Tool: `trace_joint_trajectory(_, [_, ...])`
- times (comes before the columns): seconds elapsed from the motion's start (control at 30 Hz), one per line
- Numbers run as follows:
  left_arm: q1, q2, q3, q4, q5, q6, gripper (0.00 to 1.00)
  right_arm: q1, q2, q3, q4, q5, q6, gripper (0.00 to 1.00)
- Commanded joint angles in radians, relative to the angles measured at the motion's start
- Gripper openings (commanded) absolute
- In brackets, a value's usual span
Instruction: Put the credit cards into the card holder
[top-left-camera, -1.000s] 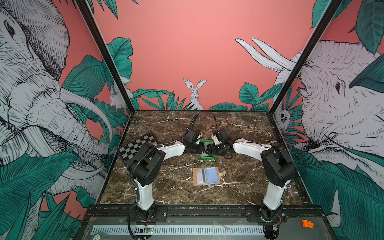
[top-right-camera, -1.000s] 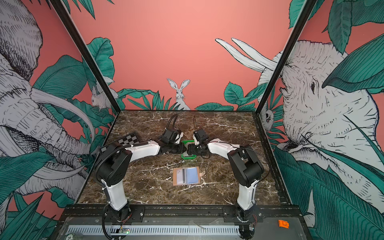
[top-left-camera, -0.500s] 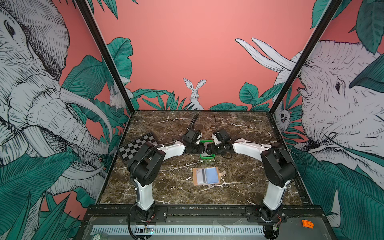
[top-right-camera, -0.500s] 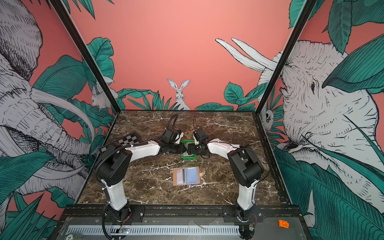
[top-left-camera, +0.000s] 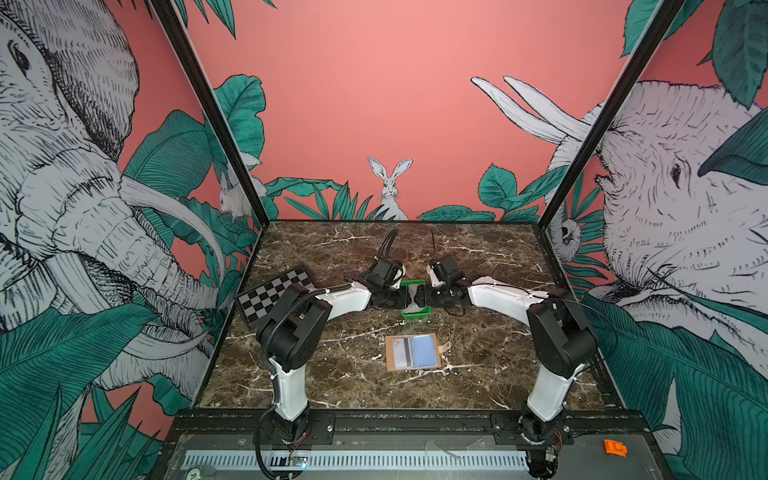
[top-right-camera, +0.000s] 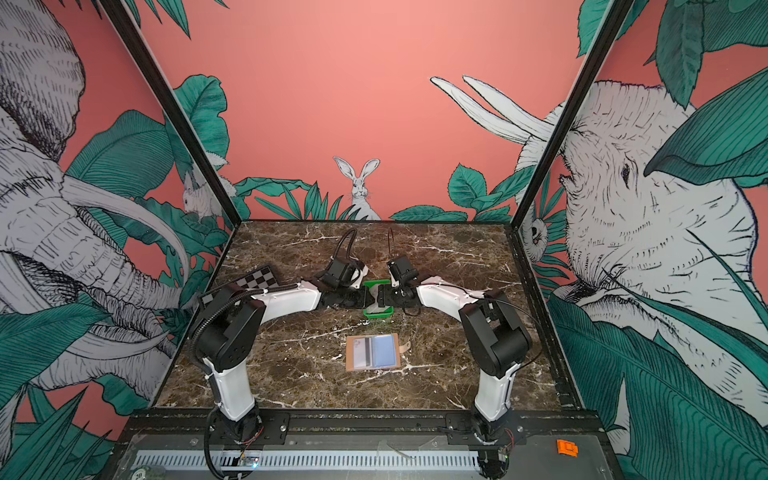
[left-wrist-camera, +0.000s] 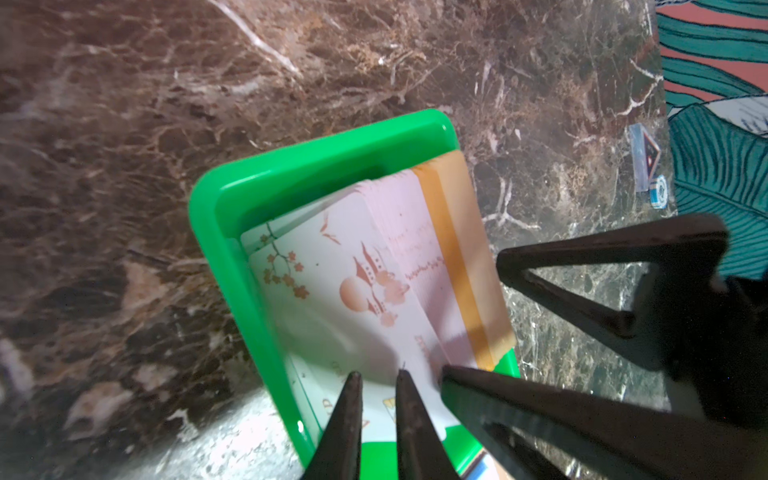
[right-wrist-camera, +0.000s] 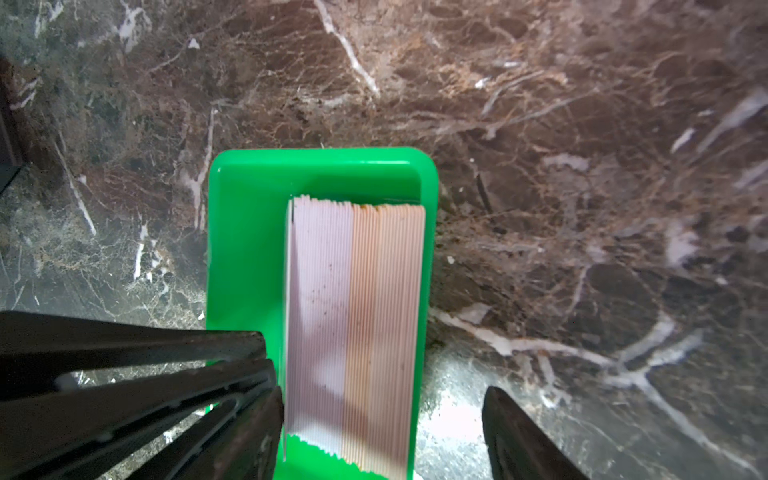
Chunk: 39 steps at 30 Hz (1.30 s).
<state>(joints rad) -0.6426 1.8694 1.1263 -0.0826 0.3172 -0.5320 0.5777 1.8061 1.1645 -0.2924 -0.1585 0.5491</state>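
1. While working one card loose from the credit cards (left-wrist-camera: 332, 282), which stand on edge and lean in the green tray (left-wrist-camera: 232, 199), take only the front card and leave the rest packed.
2. Read the left hand (left-wrist-camera: 377, 386) as nearly closed, tips a narrow slit apart at the front card's near edge. Cannot tell from any view whether pinching a card or only touching its face.
3. Read the right hand (right-wrist-camera: 384, 392) as open wide and straddling the stack, one finger against the stack's pale side and its partner well clear outside the tray wall. Use it, probably, as a brace to hold the pack back during the pull.
4. Lift slowly along the card's own plane. Expect thin, slick cards to drag a neighbour out or slip from a shallow pinch.
5. Carry towards the card holder (top-left-camera: 411, 352), lying open and flat on the table (top-left-camera: 332, 257), sleeves up, well apart from the tray on the side nearer the arm bases. Seems to hold one striped card (top-left-camera: 400, 351) in a sleeve already.
6. Find only in the left wrist view the front card's printed face, plus a small round chip (left-wrist-camera: 658, 191) far off by the table's edge.
7. Find in both wrist views the cards' edges, a whitish block beside an orange-tinted one, and only in the right one the gap at the outer finger.
8. Look to both top views alone for the whole card holder, only a bit of it showing in the left wrist view. Too small there to judge any grip.
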Motion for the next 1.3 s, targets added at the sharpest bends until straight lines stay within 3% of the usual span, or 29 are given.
trace_joint_trajectory(0.0, [0.008, 0.012, 0.014, -0.03, -0.003, -0.009, 0.19, -0.009, -0.039, 0.009, -0.029, 0.04, -0.012, 0.74])
trace_joint_trajectory(0.43, [0.008, 0.049, 0.031, 0.014, 0.034, -0.038, 0.2, -0.008, -0.133, -0.006, -0.038, -0.012, 0.002, 0.73])
trace_joint_trajectory(0.7, [0.008, 0.043, -0.002, 0.043, 0.033, -0.055, 0.2, -0.007, -0.197, -0.065, 0.017, -0.086, 0.053, 0.66])
trace_joint_trajectory(1.1, [0.008, 0.054, -0.002, 0.074, 0.039, -0.07, 0.2, -0.006, -0.214, -0.063, 0.038, -0.117, 0.128, 0.46])
trace_joint_trajectory(1.27, [0.008, 0.058, 0.001, 0.081, 0.042, -0.074, 0.2, -0.007, -0.145, -0.023, 0.021, -0.144, 0.128, 0.38])
